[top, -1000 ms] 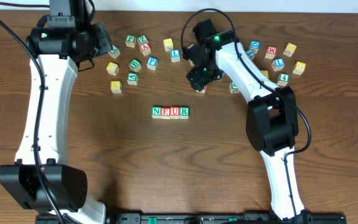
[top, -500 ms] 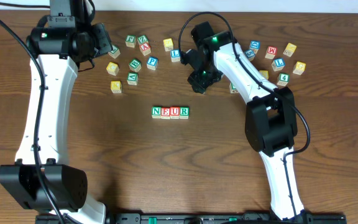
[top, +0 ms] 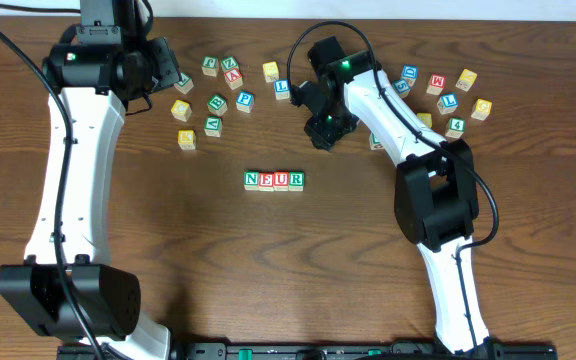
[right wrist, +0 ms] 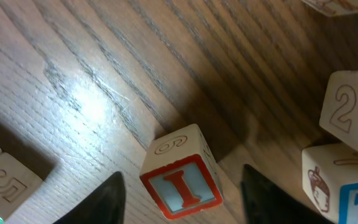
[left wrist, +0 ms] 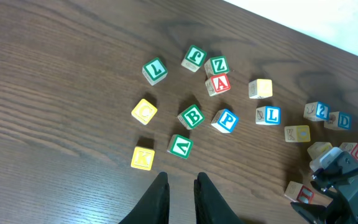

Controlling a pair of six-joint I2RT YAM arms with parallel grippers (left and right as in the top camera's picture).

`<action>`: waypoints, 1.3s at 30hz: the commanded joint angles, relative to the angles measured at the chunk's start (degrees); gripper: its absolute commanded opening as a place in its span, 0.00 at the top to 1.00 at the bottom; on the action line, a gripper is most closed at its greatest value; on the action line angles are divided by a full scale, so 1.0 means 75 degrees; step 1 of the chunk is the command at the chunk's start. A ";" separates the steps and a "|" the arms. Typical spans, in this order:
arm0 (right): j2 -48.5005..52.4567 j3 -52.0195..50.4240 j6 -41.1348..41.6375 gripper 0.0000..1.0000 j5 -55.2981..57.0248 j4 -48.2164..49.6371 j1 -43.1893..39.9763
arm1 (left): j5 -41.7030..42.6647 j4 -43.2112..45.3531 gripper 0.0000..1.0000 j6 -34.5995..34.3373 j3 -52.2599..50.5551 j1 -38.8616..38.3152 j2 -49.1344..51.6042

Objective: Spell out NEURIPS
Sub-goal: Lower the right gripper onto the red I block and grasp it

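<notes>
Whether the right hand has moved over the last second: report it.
Yes, slightly: overhead, the right hand has shifted toward the NEUR row, now covering the I cube that showed beside it.

Dark wooden desk (top: 168, 260), green L cube (left wrist: 155, 70) towards its left, green Z (left wrist: 217, 65) just beside red A (left wrist: 218, 84), green B (left wrist: 191, 116) below them, yellow K (left wrist: 143, 157) (lowest at left in the left wrist view), blue 2 (left wrist: 316, 111) next to blue D (left wrist: 339, 121).
</notes>
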 commanded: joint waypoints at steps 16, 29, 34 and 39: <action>0.0090 -0.0055 0.2168 0.65 0.0460 0.0035 0.0076 | -0.0073 -0.0029 0.85 -0.0009 -0.0020 0.0017 0.0131; 0.0090 -0.0055 0.4800 0.55 0.0551 0.0082 0.0076 | -0.0073 -0.0058 0.85 -0.0009 -0.0026 0.0017 0.0277; 0.0090 -0.0055 0.3794 0.48 0.0551 0.0536 0.0076 | -0.0073 -0.0079 0.84 -0.0009 -0.0029 0.0017 0.0315; 0.0102 -0.0058 0.3130 0.48 0.0548 0.0708 0.0082 | -0.0073 -0.0079 0.85 -0.0009 -0.0032 0.0017 0.0318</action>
